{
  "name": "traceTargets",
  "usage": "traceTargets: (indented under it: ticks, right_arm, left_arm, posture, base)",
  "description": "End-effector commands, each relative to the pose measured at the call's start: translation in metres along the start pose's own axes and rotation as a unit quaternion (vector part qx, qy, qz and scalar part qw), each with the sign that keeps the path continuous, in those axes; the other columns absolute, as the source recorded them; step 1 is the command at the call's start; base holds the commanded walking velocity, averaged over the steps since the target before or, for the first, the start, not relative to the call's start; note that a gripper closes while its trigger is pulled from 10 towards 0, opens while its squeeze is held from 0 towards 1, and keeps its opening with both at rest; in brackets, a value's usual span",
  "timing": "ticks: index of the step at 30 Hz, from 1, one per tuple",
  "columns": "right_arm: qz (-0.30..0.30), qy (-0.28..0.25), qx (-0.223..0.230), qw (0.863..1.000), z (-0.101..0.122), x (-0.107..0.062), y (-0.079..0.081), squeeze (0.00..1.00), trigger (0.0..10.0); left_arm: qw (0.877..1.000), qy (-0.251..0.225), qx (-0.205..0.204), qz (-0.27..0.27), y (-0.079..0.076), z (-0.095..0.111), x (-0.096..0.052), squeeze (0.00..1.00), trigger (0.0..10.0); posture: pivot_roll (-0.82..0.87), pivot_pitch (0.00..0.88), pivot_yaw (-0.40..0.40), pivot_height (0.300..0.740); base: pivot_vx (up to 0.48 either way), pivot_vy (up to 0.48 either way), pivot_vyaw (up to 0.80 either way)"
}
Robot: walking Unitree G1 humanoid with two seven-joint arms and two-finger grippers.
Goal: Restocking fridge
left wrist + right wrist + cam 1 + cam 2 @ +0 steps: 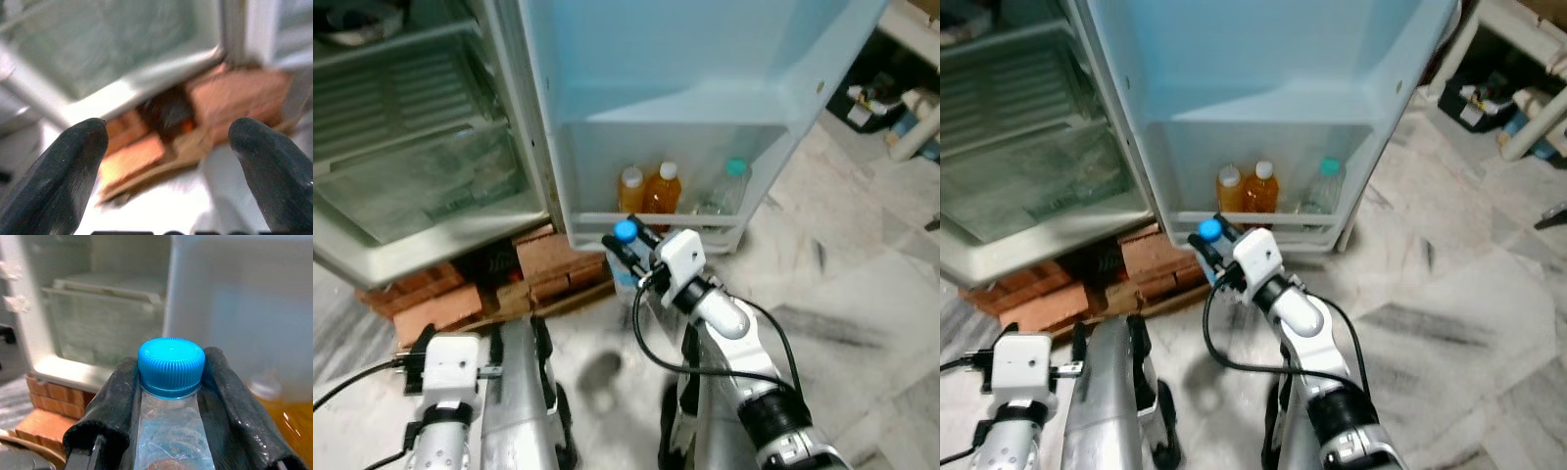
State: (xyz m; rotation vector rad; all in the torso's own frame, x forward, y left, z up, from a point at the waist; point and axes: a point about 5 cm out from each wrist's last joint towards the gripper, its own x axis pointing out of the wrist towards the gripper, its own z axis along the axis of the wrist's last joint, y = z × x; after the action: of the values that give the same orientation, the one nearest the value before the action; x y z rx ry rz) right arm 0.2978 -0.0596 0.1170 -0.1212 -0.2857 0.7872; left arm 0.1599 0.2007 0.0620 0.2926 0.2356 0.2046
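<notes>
Right wrist view: right gripper (171, 382) jaws clamp clear plastic blue-capped water bottle (171, 363) at neck; prob. light, thin-walled, crushable. Left gripper (168, 156) jaws open, idle.

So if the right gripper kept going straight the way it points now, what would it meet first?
Probably the fridge door's inner wall near the hinge: the right gripper, shut on the blue-capped water bottle, points at it, left of the two orange drink bottles. Depth is unclear.

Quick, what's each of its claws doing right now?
Left gripper: open, holding nothing.
Right gripper: closed on the neck of a blue-capped water bottle.
</notes>
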Motion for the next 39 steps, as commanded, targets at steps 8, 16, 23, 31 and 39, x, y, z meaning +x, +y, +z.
traceTargets:
  ticks: [8,16,23,31,39]
  right_arm:
    - [0.047,-0.051,-0.071,0.995,0.024,0.038,0.001,0.0,10.0]
    - [0.052,-0.127,-0.17,0.976,0.068,0.074,-0.011,0.0,10.0]
    - [0.054,-0.173,-0.195,0.964,0.09,0.081,-0.017,0.0,10.0]
    - [0.062,-0.25,-0.238,0.937,0.103,0.062,-0.01,0.0,10.0]
    - [0.05,-0.274,-0.276,0.92,0.105,0.051,-0.011,0.0,10.0]
  left_arm:
    - [1.0,0.0,0.022,-0.008,0.003,0.017,-0.014,0.0,10.0]
    - [0.999,-0.023,0.011,-0.029,-0.008,0.039,-0.027,0.0,10.0]
    - [1.0,-0.014,0.01,-0.023,-0.006,0.039,-0.028,0.0,10.0]
    - [1.0,-0.013,0.007,-0.016,-0.005,0.042,-0.027,0.0,10.0]
    - [1.0,-0.018,0.01,-0.014,-0.006,0.043,-0.024,0.0,10.0]
  posture:
    - [0.11,0.341,-0.023,0.509]
    - [0.13,0.391,-0.05,0.509]
    - [0.14,0.394,-0.068,0.509]
    - [0.14,0.385,-0.073,0.509]
    - [0.13,0.377,-0.073,0.509]
  base:
    - [0.0,0.0,0.0]
    - [0.0,0.0,0.0]
    - [0.0,0.0,0.0]
    - [0.0,0.0,0.0]
    - [0.0,0.0,0.0]
